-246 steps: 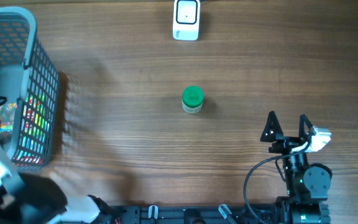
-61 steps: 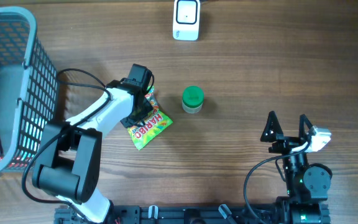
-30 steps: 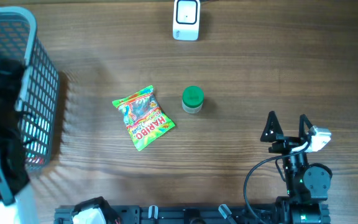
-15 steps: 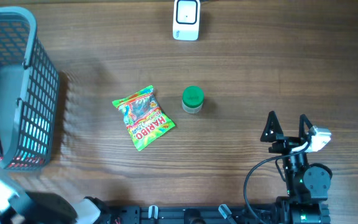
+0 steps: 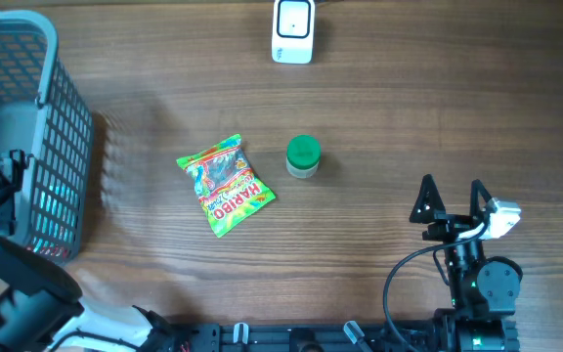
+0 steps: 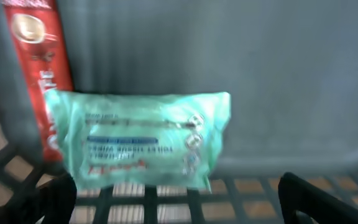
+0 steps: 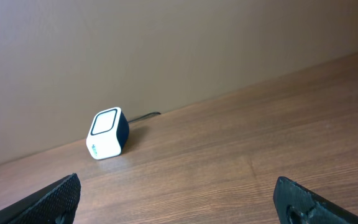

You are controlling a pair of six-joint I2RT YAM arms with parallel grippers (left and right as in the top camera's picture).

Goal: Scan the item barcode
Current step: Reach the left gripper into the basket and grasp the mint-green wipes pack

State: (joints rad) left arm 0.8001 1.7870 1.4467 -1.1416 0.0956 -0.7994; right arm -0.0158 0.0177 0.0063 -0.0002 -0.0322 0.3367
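Note:
The white barcode scanner [image 5: 293, 29] stands at the table's far edge and also shows in the right wrist view as the scanner [image 7: 107, 134]. A green Haribo bag [image 5: 225, 184] lies flat mid-table, beside a green-lidded jar [image 5: 303, 156]. My left arm [image 5: 8, 274] reaches into the grey basket [image 5: 66, 127]. There my left gripper [image 6: 179, 208] hangs open just above a teal packet [image 6: 142, 140], with a red packet [image 6: 36, 62] to its left. Nothing is between its fingers. My right gripper [image 5: 450, 200] rests open and empty at the near right.
The basket's mesh wall [image 6: 241, 199] and grey floor surround the left gripper closely. Bare wooden table [image 7: 241, 162] stretches between the right gripper and the scanner. A cable loops by the right arm's base [image 5: 399, 284].
The left arm has swung back over the basket and lowered into it. The Haribo bag stays where it was laid on the table. The right arm has not moved.

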